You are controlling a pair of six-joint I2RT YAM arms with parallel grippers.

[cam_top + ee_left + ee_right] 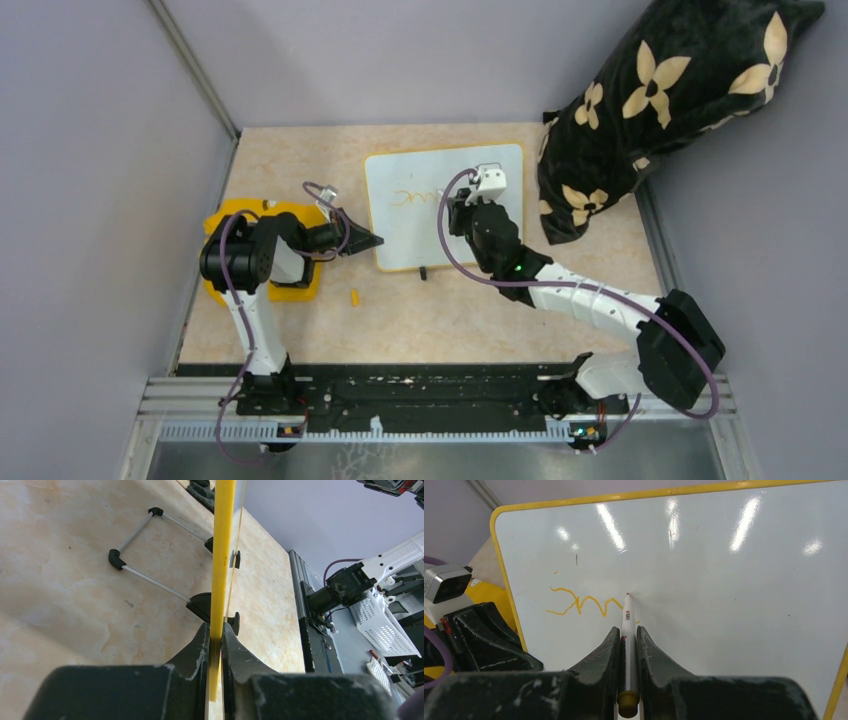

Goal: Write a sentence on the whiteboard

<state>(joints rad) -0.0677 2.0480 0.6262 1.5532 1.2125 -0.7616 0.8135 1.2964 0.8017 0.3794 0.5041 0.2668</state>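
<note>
Whiteboard (410,240) (724,605) (223,555), small and glossy white with rounded corners and a thin yellow rim, sits between the two claws. In the top view the right arm hides part of it. The sentence (405,197) (579,605) is a short run of thin orange zigzag strokes just left of the right claw (465,205) (626,632); no word can be read.

That claw is closed tight on a slim white marker pen (626,640) with a tan end cap. The pen's tip touches the whiteboard just ahead of the fingers, and the red print on its barrel is too small to read.

The left claw (365,241) (215,630) is clamped on the yellow rim, with the board seen edge-on ahead of it. Beside that edge is a grey wire stand (150,550) with black plastic corners; whether it touches the beige marbled surface (450,320) cannot be told.

Behind the left claw lies a flat yellow piece (232,215), mostly covered by the arm. Well to the right of the right claw is a black velvety pillow (660,100) with cream flowers, cut off at the top edge.
</note>
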